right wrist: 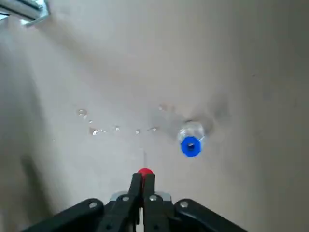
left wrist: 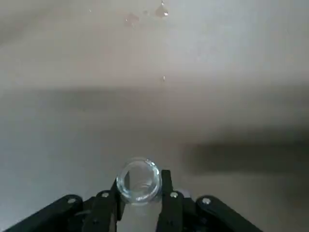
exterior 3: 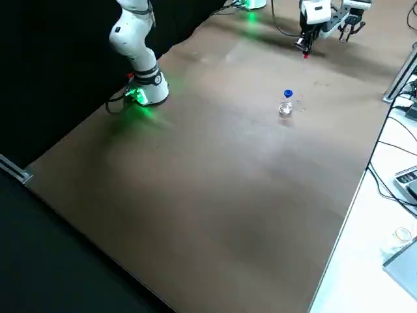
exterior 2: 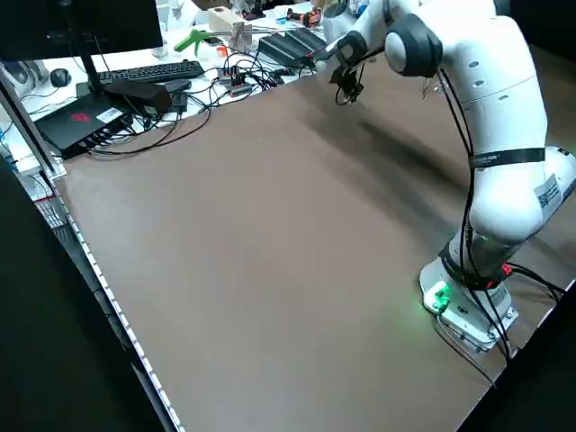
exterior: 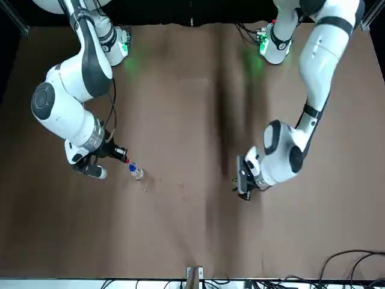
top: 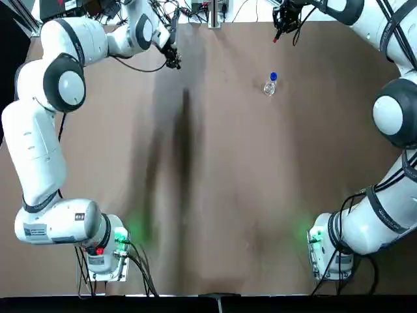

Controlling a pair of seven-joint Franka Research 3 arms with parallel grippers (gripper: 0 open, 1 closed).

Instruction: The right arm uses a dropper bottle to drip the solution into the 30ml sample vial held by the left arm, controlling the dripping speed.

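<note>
The surface (top: 228,195) is plain matt brown. On it stands a clear glass bottle (top: 270,85) with a blue collar (right wrist: 190,146). A red dropper top (right wrist: 144,172) shows between the black jaws of the right gripper (right wrist: 142,186). The vial (left wrist: 139,179) is colourless glass between the left gripper's (left wrist: 140,203) black jaws. Both arms (top: 39,150) are white with grey joint caps, their bases lit green.

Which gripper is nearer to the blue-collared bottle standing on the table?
Right. The right gripper, pinching the red dropper top, hovers just beyond the bottle. The left gripper, holding the clear vial, is far across the table.
</note>
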